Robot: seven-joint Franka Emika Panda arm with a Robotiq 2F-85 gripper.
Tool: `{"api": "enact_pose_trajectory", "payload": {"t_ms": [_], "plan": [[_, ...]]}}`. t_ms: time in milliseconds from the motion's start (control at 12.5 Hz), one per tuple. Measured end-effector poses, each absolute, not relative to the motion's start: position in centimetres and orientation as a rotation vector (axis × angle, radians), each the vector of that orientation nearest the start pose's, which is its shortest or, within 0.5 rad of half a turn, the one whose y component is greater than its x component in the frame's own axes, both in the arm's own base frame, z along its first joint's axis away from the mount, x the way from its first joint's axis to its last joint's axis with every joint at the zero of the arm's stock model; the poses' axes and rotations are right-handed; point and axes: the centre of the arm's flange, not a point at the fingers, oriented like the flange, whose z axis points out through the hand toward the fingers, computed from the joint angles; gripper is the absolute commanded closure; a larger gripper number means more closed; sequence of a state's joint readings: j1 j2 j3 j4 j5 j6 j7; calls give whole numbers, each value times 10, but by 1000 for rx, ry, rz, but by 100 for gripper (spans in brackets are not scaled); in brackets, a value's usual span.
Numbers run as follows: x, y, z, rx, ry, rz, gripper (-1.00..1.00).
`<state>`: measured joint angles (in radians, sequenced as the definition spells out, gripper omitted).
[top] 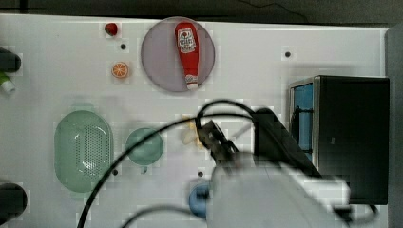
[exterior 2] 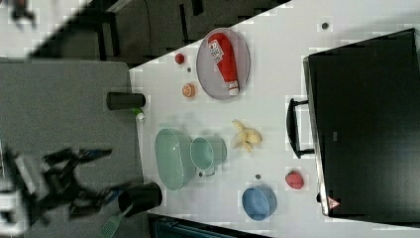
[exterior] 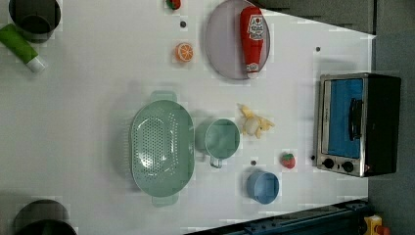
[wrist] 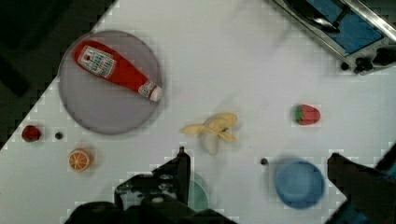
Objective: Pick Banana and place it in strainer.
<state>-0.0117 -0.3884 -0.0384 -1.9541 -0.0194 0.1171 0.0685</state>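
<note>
The banana (wrist: pixel 212 130) lies on the white table, yellow peel strips splayed and cream tip bare; it also shows in the left view (exterior: pixel 254 125) and the right view (exterior 2: pixel 246 136). In the top view the banana (top: pixel 189 135) is partly covered by my gripper (top: pixel 211 137), which hangs over it. In the wrist view my gripper (wrist: pixel 258 156) is open wide, with nothing between its fingers (wrist: pixel 182 163), and the banana lies just beyond the fingertips. The mint-green strainer (top: pixel 83 149) (exterior: pixel 161 147) (exterior 2: pixel 171 157) stands empty, on the far side of a round green cup (top: pixel 144 146).
A ketchup bottle (top: pixel 187 52) lies on a grey plate (top: pixel 159 61). An orange slice (top: pixel 119 70), a blue bowl (exterior: pixel 262 186) and a strawberry (exterior: pixel 288 160) sit on the table. A toaster oven (top: pixel 347 137) stands at the top view's right. The arm's cable (top: pixel 142 142) loops over the cup.
</note>
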Motion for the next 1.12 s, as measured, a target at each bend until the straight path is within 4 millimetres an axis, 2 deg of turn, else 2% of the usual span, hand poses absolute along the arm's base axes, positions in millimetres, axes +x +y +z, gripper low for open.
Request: {"api": "enact_pose_trajectory", "payload": {"t_ms": [80, 240, 400, 480, 640, 720, 880, 1120], "plan": [[465, -19, 612, -2805, 1329, -170, -100], [500, 4, 516, -2884, 1286, -29, -100], [511, 22, 410, -2908, 1275, 190, -100], [511, 22, 359, -2919, 1282, 259, -100], [504, 11, 281, -2924, 1321, 357, -100], [498, 7, 253, -2920, 1338, 375, -100], [490, 8, 221, -2922, 1332, 343, -100], [489, 17, 210, -2922, 1265, 152, -100]]}}
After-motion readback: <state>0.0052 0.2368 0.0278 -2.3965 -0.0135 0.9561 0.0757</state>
